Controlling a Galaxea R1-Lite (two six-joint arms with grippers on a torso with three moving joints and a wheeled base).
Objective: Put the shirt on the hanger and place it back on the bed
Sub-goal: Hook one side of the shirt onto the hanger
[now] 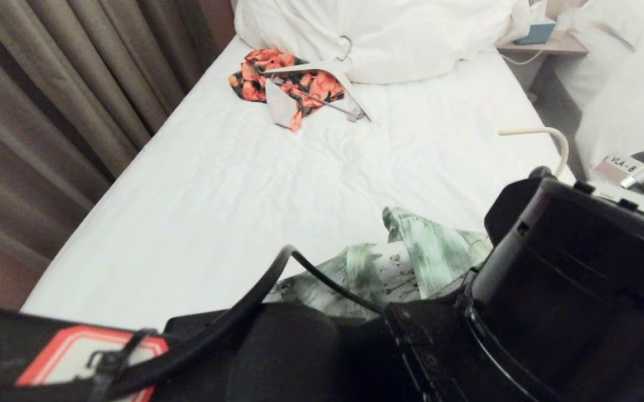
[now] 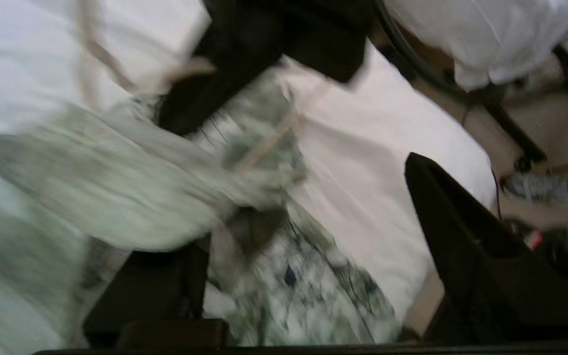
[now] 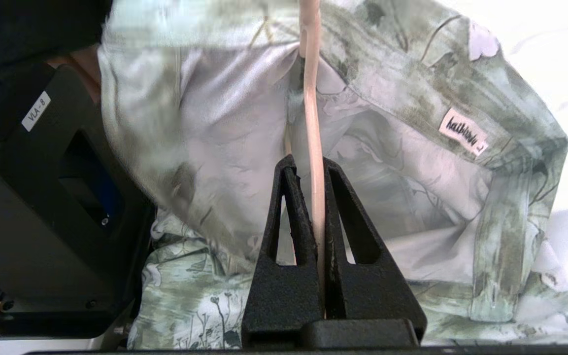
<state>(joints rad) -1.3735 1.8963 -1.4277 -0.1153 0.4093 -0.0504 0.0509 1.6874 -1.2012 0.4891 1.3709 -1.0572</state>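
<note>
At the far left of the head view, brown curtains (image 1: 48, 95) fill the upper left of the frame. Next comes the bed (image 1: 199, 184), its wrinkled white sheet running up the middle. At upper centre an orange-red floral garment (image 1: 277, 81) lies under a thick white hanger (image 1: 327, 75), just below the bunched duvet (image 1: 377, 33).

Lower centre, the shirt (image 1: 411, 262) lies crumpled on the sheet at the near edge, partly hidden by the left black arm. To its right, the cream hook of the hanger (image 1: 551, 137) pokes up above the left arm's housing.

In the left wrist view, the left gripper (image 2: 303, 256) has its jaws spread wide, 1 finger in the lower left of the frame and the other at right; streaky green cloth lies between them, and nothing looks pinched.

In the right wrist view, the right gripper (image 3: 316, 197) is clenched on the hanger's thin wire at centre frame, the wire running up into the open collar beside the neck label (image 3: 462, 132).

The step in hand looks like threading the hanger into the shirt. The next move probably calls for the left gripper to regrip a shoulder and draw it over a wire end while the right holds firm.
</note>
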